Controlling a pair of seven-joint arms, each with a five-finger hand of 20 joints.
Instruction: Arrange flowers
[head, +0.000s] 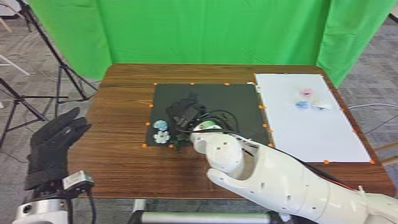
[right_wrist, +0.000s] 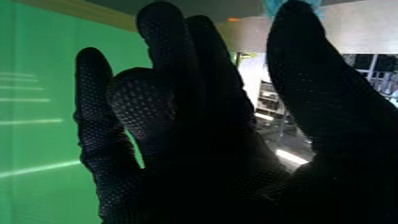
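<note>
Nearest to us in the head view, two white arms enter from the bottom edge. We see the left robot hand (head: 51, 147) beside the near left part of the brown table (head: 115, 172), open, its fingers loosely extended and pointing forward. The right robot hand (head: 183, 111) is over the black mat (head: 235, 97), its fingers pointing toward the far side. In the right wrist view, we see the right robot hand (right_wrist: 209, 165) open, its fingers relaxed and its thumb (right_wrist: 306, 75) well apart from them; a light-blue thing, which we cannot identify, shows behind the thumb's tip.

To the left of the right robot hand, near the mat's left edge, we find the white flower (head: 162, 137) and, just beyond it, the light-blue flower (head: 160, 124). On the white sheet (head: 311, 137), right of the mat, the blue flower (head: 302, 104) and the cream flower (head: 322, 105) lie side by side, with the pink flower (head: 306, 92) beyond them. Orange markers line the mat's edges. Farthest off, behind the table, we note the green curtain (head: 213, 32).
</note>
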